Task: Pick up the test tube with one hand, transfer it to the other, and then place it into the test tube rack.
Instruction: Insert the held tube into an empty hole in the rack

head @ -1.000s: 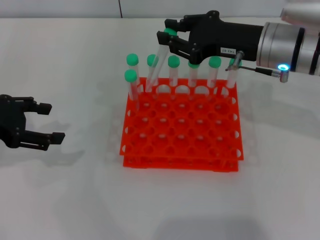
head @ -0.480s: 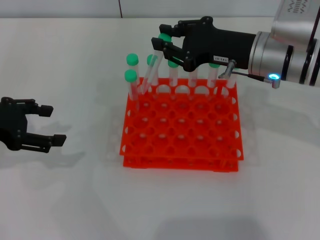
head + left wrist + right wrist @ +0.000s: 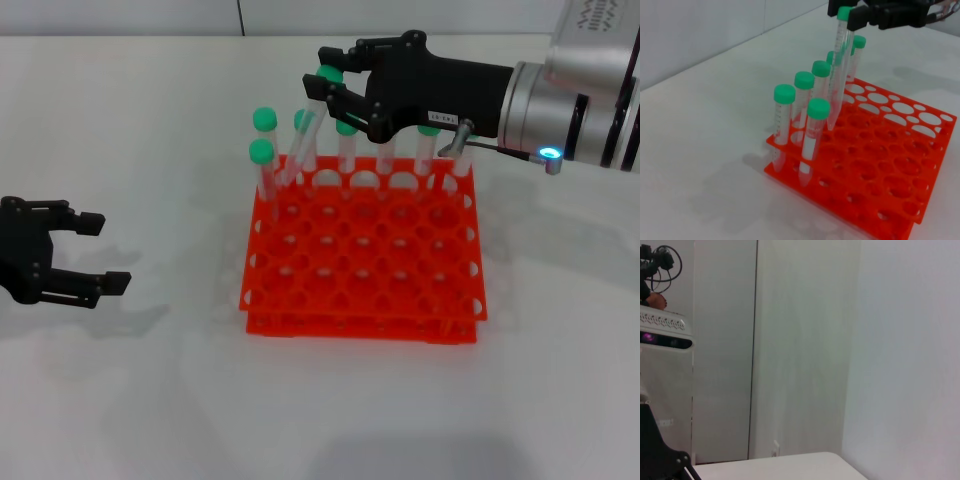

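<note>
left gripper (image 3: 88,250): parked above the white bench (image 3: 120,120), well left of the rack, fingers spread and holding nothing, so I'd guess its handover part is done.

bright orange square plastic rack (image 3: 365,262): mid-bench, other green-capped tubes (image 3: 264,150) standing along its far row, plus one more at the left.

slim clear plastic test tube with round green cap (image 3: 312,120): tilted, tip right at a far-row hole.

right gripper (image 3: 331,82): pinching that tube at the cap, probably lining it up.

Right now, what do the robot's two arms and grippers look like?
The right gripper is matte black with jointed fingers and a small white label on its body. Behind it comes a silver cylindrical wrist with a black band, a glowing blue light and a thin dark cable. The left gripper is the same black type; its arm is out of view.
</note>
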Motion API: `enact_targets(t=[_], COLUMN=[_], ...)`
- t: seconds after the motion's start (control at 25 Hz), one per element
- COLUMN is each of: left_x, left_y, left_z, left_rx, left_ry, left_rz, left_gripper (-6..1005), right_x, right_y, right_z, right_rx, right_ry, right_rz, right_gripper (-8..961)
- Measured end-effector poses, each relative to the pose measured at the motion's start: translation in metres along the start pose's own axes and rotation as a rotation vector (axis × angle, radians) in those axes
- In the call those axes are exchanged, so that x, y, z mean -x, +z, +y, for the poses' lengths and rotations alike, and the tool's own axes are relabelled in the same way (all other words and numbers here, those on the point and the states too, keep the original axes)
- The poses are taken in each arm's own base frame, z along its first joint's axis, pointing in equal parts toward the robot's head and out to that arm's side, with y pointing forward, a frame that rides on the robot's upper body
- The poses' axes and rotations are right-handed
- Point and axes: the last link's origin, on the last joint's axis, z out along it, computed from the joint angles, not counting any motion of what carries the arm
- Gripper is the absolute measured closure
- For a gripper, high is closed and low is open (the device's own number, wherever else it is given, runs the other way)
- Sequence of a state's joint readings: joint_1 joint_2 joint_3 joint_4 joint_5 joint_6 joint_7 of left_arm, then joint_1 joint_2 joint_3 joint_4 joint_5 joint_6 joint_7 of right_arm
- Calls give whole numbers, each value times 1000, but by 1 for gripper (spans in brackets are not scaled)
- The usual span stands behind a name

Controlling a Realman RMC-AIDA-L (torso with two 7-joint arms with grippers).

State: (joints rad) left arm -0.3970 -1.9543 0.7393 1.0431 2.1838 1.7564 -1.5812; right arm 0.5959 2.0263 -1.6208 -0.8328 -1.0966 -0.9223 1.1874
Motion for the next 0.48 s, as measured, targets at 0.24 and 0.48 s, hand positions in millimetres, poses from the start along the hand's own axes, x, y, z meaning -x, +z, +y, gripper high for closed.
enact_targets(t=[0.24,0.48], left_x=[2,1], left_y=[1,1], left_z=[1,0], left_rx=[4,3], left_ry=[-8,-7], left_rz=[6,9], left_gripper=[124,124], right_x=[3,2], right_y=[-1,-3], right_z=[1,2], right_rx=[4,4], right_ry=[-7,-13], right_rz=[-6,-8], right_gripper=[673,673])
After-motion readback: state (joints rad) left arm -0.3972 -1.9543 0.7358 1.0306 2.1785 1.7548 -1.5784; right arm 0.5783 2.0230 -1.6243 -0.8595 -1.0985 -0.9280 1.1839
